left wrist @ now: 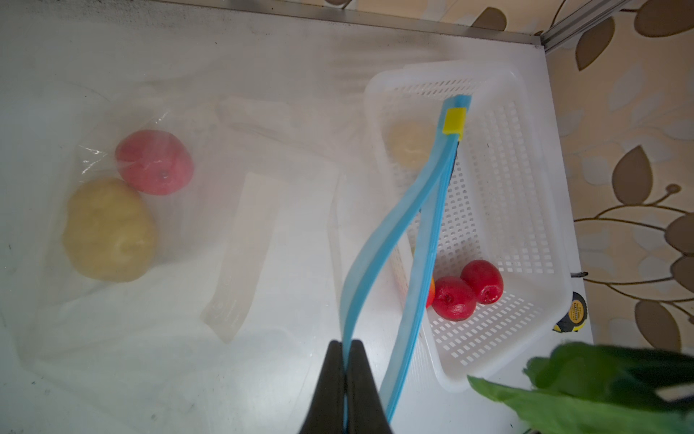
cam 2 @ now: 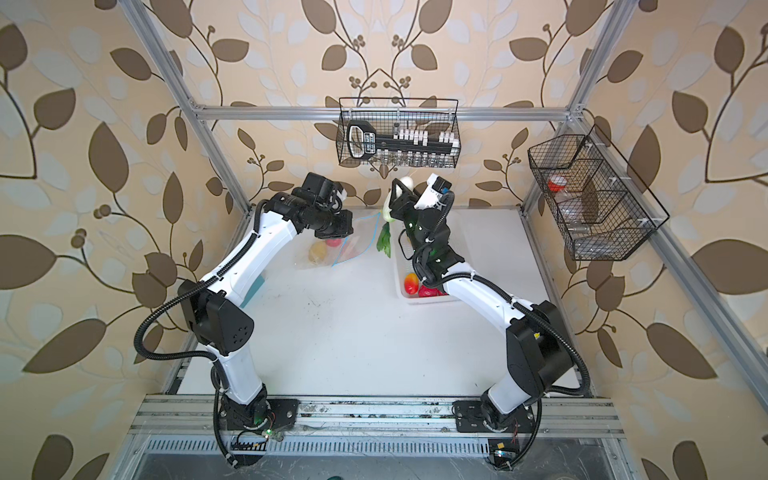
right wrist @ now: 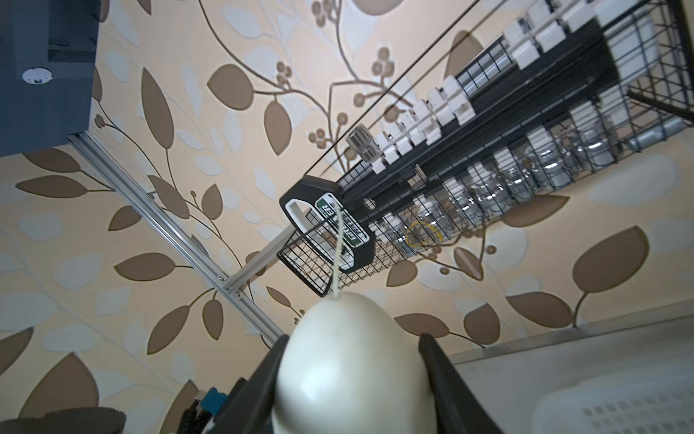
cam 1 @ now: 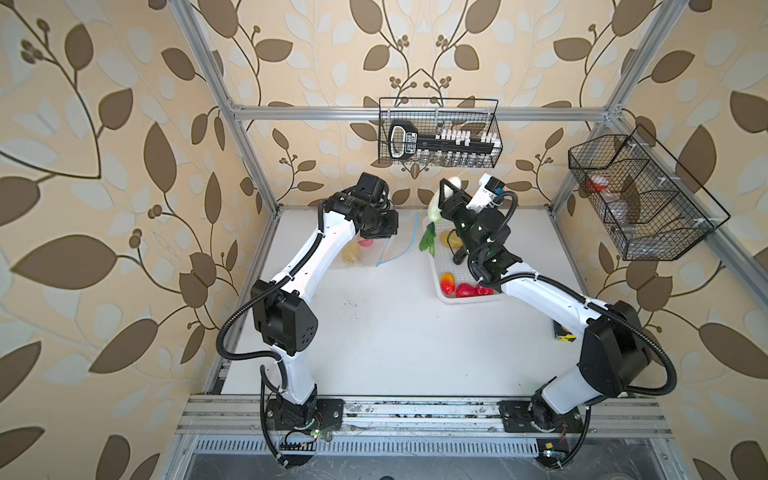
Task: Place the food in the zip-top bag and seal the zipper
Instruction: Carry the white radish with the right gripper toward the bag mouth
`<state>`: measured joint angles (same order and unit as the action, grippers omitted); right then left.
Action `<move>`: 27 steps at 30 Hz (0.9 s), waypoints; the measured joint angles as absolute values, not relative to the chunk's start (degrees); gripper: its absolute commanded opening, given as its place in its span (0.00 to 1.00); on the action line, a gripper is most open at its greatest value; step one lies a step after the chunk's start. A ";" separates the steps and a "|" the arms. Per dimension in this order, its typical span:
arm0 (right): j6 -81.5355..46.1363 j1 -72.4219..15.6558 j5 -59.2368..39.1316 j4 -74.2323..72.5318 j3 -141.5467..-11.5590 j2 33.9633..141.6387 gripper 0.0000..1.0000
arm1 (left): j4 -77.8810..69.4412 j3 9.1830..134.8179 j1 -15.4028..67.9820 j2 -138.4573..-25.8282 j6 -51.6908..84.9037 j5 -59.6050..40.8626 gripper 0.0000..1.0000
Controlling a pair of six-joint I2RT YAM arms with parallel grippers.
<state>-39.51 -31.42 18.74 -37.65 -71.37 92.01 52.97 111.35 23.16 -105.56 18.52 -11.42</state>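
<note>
- Zip-top bag [left wrist: 225, 169], clear crinkly plastic: its light-blue zipper strip [left wrist: 379, 255] is pinched in the pressed-together left gripper [left wrist: 344, 344], mouth gaping.
- Yellow-tan potato [left wrist: 109, 229] and red tomato [left wrist: 154, 161] lie inside, at 11 o'clock on the white table [cam 1: 374, 332].
- Right gripper [right wrist: 353, 342] clamps white-green cabbage [right wrist: 353, 375], aloft at 12 o'clock of the white perforated basket [cam 1: 442, 262].

Two potatoes [left wrist: 109, 229], three red tomatoes [left wrist: 453, 298], one mango [cam 1: 447, 282], one cabbage [right wrist: 353, 368], one bag [left wrist: 240, 244], one basket [left wrist: 525, 210]

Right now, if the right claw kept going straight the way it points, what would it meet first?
Probably the hanging wire basket, near its black tool handle; the cabbage in the right claw would touch first. Depth is unclear.
</note>
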 measured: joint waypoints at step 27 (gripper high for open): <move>-36.58 -38.26 25.36 -49.47 -81.71 107.98 0.16 | 55.59 115.61 23.14 -105.62 19.99 -11.29 0.00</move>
